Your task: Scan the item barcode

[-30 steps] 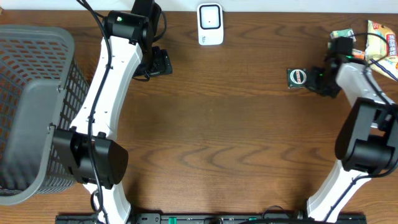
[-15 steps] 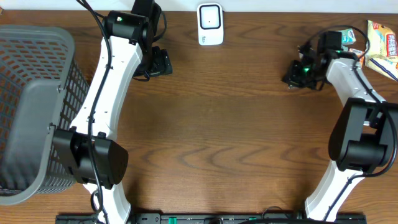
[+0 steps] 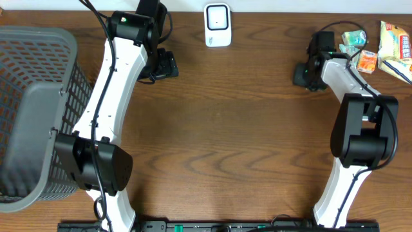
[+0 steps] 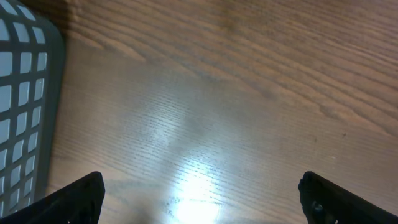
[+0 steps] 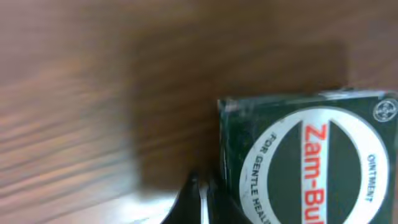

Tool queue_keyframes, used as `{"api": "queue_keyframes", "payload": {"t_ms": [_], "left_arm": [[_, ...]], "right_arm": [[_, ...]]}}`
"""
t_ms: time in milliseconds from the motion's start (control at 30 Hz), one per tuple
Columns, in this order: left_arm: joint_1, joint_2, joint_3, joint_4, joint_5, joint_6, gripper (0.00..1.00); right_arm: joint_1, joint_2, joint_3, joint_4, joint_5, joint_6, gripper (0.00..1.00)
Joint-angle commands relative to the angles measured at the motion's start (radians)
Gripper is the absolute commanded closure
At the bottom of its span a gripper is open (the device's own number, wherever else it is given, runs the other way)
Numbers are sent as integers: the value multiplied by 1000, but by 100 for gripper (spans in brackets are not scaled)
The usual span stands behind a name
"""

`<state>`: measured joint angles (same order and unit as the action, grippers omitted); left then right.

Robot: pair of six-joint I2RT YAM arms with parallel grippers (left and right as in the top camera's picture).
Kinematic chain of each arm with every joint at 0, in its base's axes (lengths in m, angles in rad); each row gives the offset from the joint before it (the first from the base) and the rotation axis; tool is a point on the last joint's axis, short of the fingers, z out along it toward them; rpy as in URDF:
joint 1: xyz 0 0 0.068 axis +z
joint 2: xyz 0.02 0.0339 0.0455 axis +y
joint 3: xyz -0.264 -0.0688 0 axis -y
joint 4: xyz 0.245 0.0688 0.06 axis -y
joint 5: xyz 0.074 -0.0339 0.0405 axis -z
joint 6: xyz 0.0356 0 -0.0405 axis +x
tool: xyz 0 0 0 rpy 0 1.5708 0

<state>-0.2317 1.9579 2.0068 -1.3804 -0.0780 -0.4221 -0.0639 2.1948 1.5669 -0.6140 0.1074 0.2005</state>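
Note:
The item is a dark green Zam-Buk ointment box point(image 5: 311, 162); it fills the lower right of the right wrist view and its barcode does not show. My right gripper point(image 5: 200, 200) is shut, its two fingers pressed together just left of the box, with nothing between them. Overhead, the right gripper point(image 3: 304, 73) sits at the table's far right and covers the box. The white scanner point(image 3: 217, 26) stands at the far edge, well to the left of it. My left gripper point(image 3: 166, 64) hangs open over bare wood, its fingertips point(image 4: 74, 200) wide apart.
A grey mesh basket point(image 3: 32, 109) fills the left side, and its wall point(image 4: 25, 93) shows in the left wrist view. Snack packets point(image 3: 394, 42) and small cartons point(image 3: 355, 38) lie at the far right corner, close behind the right arm.
The right arm swung left and toward the far edge, onto the spot where the box lay; the box no longer shows overhead. The left arm has not moved.

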Motion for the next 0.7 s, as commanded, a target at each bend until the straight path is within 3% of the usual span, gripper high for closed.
{"api": "queue_keyframes", "payload": {"t_ms": [0, 267, 667], "left_arm": [[2, 6, -3, -2, -13, 2, 2], [2, 6, -3, -2, -13, 1, 2], [2, 6, -3, -2, -13, 2, 2]], "right_arm": [[-64, 70, -17, -1, 213, 17, 99], [-178, 70, 98, 7, 282, -64, 99], [-179, 40, 578, -485, 51, -41, 91]]}}
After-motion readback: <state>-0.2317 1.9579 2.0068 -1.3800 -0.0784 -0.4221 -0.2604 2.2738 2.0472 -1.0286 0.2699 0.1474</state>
